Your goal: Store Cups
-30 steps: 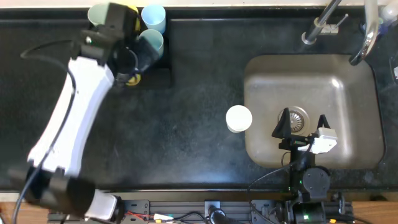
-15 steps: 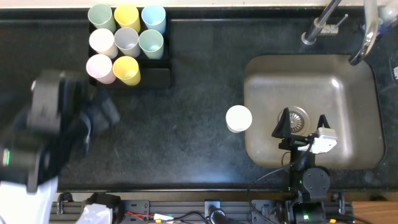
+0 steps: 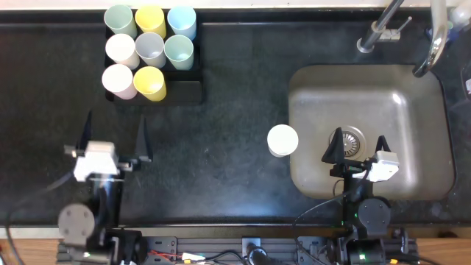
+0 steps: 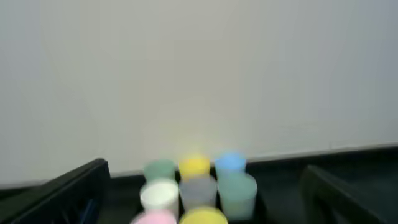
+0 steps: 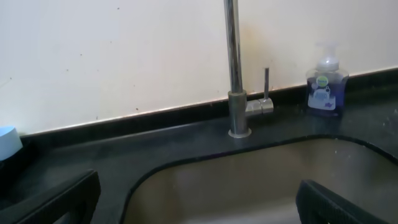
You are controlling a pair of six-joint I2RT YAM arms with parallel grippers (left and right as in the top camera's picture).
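Top view: the left jaws stand wide and empty over the desk (image 3: 221,184). The rack (image 3: 190,91) holding eight cups (image 3: 151,48) lies at their 12 o'clock, apart. A loose white cup (image 3: 282,140) sits on the desk at the sink's (image 3: 412,96) 9 o'clock rim. It is near the right jaws, at their 9 o'clock, and these are also wide and empty.

Left wrist view: the racked cups are ahead of the wide jaws.

Right wrist view: the tap (image 5: 233,74) and sink are ahead of the wide jaws.

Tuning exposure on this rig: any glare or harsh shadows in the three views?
Top view: soft sheen on the black counter near the white cup, mild reflections in the sink. Left wrist view: wall evenly bright, cups lit flat. Right wrist view: thin highlight down the faucet, no hard shadows.
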